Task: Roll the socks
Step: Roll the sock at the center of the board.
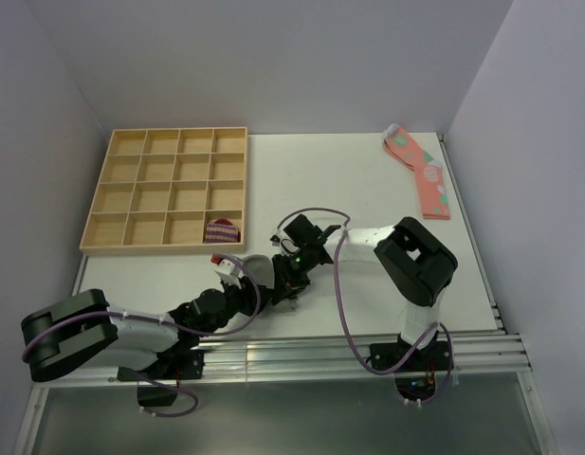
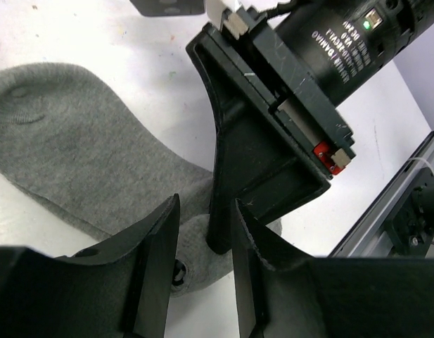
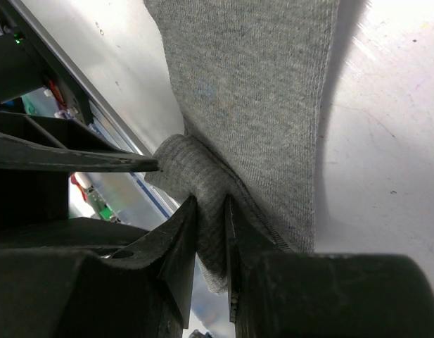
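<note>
The right gripper [image 3: 211, 232] was clenched on a rolled fold of the grey sock [image 3: 252, 91]. The left gripper [image 2: 205, 215] stood narrowly parted, straddling that fold; whether it was gripping could not be told.

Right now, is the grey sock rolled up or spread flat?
Partly rolled: one end of the grey sock is bunched in the right pincer; the rest lies flat.

The white table [image 1: 358, 180] carries a wooden tray [image 1: 159, 247], pink socks [image 1: 425, 180] and a grey sock [image 2: 69, 141].
</note>
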You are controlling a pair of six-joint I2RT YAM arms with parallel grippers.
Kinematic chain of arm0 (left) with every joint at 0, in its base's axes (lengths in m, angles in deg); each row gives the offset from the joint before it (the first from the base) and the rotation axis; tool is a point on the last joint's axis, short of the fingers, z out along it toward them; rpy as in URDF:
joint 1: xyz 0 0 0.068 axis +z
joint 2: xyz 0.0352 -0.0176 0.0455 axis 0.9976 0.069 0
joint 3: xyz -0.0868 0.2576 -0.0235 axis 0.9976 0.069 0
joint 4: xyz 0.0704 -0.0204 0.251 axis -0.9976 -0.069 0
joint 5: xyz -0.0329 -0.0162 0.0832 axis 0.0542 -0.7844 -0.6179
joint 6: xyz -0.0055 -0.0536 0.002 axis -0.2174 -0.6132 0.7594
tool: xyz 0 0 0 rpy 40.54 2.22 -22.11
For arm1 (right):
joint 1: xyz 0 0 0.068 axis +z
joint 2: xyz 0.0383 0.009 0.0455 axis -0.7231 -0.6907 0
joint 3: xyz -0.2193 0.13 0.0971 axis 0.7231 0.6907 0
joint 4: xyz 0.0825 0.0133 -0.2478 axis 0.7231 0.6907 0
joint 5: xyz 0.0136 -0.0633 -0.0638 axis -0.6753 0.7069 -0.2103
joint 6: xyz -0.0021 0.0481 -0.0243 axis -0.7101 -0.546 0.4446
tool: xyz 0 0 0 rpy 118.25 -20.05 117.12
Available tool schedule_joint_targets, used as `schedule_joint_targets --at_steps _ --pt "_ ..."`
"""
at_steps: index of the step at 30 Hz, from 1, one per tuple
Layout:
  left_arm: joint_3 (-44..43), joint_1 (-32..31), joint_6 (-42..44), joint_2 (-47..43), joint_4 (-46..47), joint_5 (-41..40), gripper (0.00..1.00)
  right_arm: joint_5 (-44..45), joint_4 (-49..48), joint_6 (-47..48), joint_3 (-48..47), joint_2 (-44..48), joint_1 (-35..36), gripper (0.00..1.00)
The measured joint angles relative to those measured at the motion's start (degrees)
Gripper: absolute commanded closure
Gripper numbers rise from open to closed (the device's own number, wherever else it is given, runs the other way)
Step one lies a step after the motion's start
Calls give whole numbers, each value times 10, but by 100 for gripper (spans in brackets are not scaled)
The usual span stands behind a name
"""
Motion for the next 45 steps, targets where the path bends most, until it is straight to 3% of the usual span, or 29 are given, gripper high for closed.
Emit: schedule_joint_targets --at_steps 22,24,26,30,37,45 --pt "0 -39 -60 76 99 -65 59 -10 10 11 -7 -7 -1 77" --pt "0 -40 -62 86 106 -66 57 -11 10 12 -7 -7 -4 77" --pt "0 -40 -66 92 114 -66 49 -14 11 13 -7 -7 -6 77" --pt "0 -42 -81 96 134 -70 48 -15 14 16 -7 -7 -7 78" --pt "0 -46 -94 45 105 -84 39 -19 15 23 4 -2 -12 77" --pt "0 -52 -117 -14 46 -100 43 -27 15 25 49 30 -37 78"
